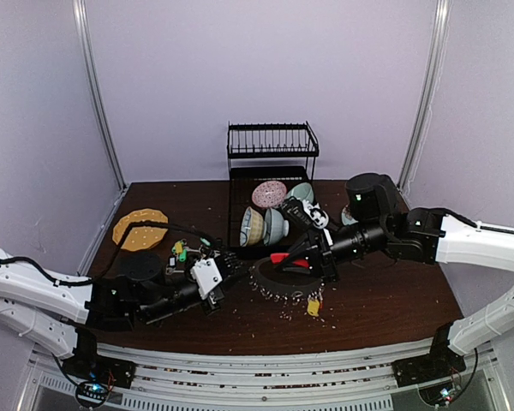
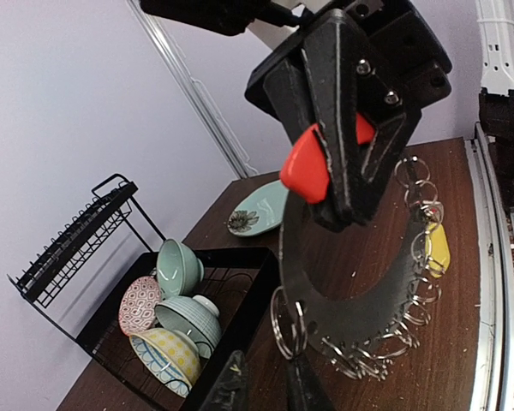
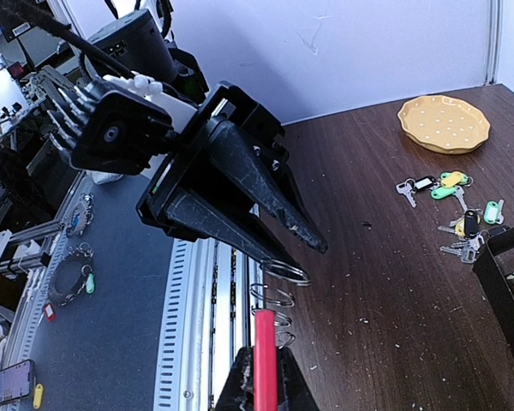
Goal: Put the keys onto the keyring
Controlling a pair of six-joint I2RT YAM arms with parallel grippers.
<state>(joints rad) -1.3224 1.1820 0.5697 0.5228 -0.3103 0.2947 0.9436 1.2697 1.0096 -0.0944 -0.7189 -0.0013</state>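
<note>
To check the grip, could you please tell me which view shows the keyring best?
The left wrist view: most of the keyring faces it, red sleeve clamped in the right tool. The top external view shows it small and far off; the right wrist view shows only the sleeve edge-on and a few split rings.

Keyring (image 1: 283,281) standing on edge, loose keys (image 1: 182,251) lying heaped well to its left
Red sleeve (image 2: 304,167) is sitting uppermost, split rings (image 2: 360,360) dangling along the lower arc, one yellow-tagged key (image 1: 313,306) hanging among them
</note>
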